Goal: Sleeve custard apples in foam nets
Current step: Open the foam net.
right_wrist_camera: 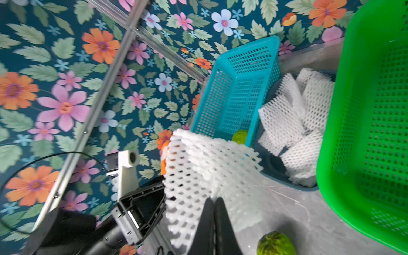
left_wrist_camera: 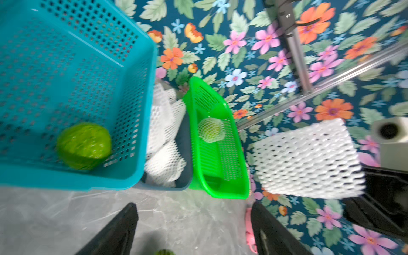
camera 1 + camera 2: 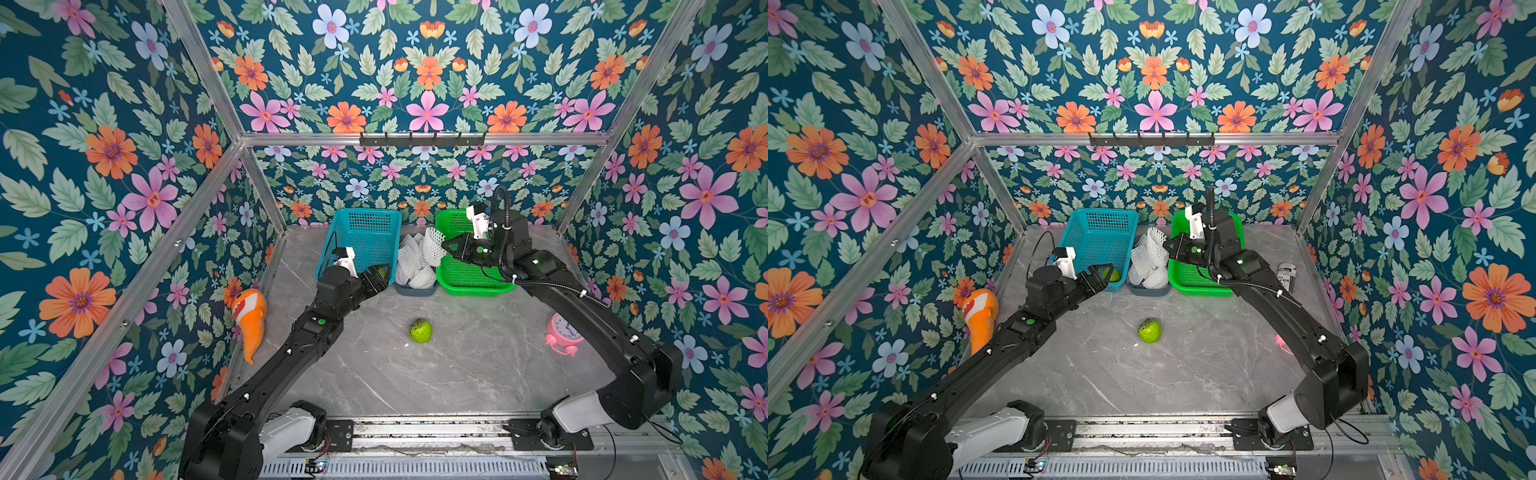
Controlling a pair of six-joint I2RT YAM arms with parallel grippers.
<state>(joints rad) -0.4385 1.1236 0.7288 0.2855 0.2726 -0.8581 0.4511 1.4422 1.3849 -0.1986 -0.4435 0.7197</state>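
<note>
While your right gripper [image 1: 215,199] pinches a foam net [image 1: 209,165] between its closed jaws, your left gripper [image 2: 193,206] hangs with jaws spread wide; one custard apple [image 2: 84,145] lies in the blue basket [image 2: 66,177] just ahead of them, a second custard apple [image 3: 420,331] on the table [image 3: 457,374] behind them.

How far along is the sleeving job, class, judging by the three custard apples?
Done: one netted custard apple lies in the green basket. In hand: the right end effector is shut on a foam net; the left end effector is open. Left: one bare custard apple in the blue basket, another bare fruit on the table.
</note>
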